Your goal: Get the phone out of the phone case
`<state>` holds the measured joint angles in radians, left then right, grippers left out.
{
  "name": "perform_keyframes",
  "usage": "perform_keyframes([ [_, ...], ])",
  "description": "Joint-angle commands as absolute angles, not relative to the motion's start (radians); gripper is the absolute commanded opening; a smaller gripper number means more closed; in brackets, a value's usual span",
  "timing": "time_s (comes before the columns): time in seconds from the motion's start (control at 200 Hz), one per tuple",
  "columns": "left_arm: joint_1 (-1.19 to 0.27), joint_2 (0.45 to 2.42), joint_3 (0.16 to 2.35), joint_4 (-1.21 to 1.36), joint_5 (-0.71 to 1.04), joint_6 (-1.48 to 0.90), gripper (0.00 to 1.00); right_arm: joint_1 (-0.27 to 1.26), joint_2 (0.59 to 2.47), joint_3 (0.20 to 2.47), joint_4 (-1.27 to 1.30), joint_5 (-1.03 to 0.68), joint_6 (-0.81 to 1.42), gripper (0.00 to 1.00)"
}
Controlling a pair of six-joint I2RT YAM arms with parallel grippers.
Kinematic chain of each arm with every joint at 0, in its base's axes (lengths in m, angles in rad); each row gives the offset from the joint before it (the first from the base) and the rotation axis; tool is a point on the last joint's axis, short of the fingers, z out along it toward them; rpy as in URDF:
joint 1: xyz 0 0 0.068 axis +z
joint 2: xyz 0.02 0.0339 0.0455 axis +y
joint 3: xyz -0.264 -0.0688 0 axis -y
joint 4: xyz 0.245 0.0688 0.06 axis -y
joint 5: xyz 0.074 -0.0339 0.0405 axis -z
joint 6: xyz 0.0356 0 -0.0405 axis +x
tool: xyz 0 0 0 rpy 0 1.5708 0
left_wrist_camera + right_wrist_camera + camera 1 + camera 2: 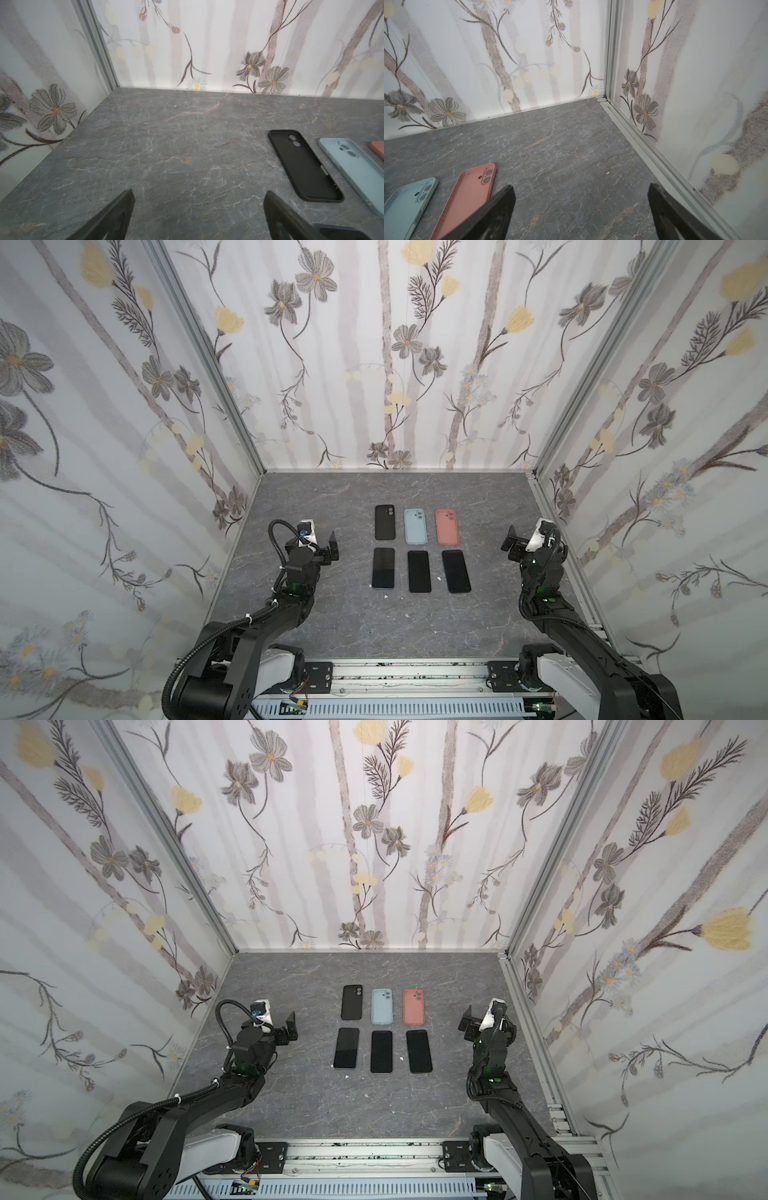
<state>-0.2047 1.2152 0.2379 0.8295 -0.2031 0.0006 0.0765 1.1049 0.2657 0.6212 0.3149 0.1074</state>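
Three empty phone cases lie in a back row in both top views: black (384, 522), light blue (415, 526) and salmon (447, 526). In front of them lie three dark phones, screen up: left (383, 568), middle (419, 571), right (456, 571). No phone sits in a case. My left gripper (331, 549) hovers left of the rows, open and empty. In the left wrist view, my left gripper (199, 191) shows bare table between its fingers, and the black case (304, 166) lies beside them. My right gripper (512, 545) is open and empty right of the rows, near the salmon case (467, 197).
Floral-papered walls (124, 448) close the grey marble table (332, 622) on three sides. An aluminium frame rail (643, 145) runs along the right edge, close to my right gripper (581, 185). A metal rail (407, 680) carries both arm bases at the front. Small white specks (436, 578) lie near the phones.
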Motion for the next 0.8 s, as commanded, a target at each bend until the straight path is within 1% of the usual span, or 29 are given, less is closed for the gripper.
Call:
perform_keyframes([
  [0.0, -0.191, 1.254, 0.193, 1.042, -0.240, 0.045, 1.00, 0.061, 1.137, 0.241, 0.809, 0.226, 0.057, 1.00],
  [0.12, -0.167, 1.310, 0.161, 1.159, -0.189, 0.077, 1.00, 0.038, 1.181, 0.216, 0.890, 0.177, 0.052, 1.00],
  [0.21, -0.140, 1.354, 0.149, 1.255, -0.113, 0.096, 1.00, 0.021, 1.213, 0.195, 0.965, 0.154, 0.054, 1.00],
  [0.31, -0.083, 1.422, 0.140, 1.369, -0.009, 0.038, 1.00, -0.002, 1.252, 0.170, 1.073, 0.103, 0.072, 1.00],
  [0.52, -0.072, 1.590, 0.099, 1.598, 0.034, 0.047, 1.00, -0.023, 1.315, 0.162, 1.184, 0.032, 0.083, 1.00],
  [0.59, -0.064, 1.589, 0.095, 1.604, 0.024, 0.032, 1.00, -0.025, 1.339, 0.154, 1.225, 0.029, 0.078, 1.00],
  [0.794, -0.001, 1.598, 0.124, 1.577, 0.081, -0.033, 1.00, -0.025, 1.438, 0.142, 1.340, 0.025, 0.074, 1.00],
])
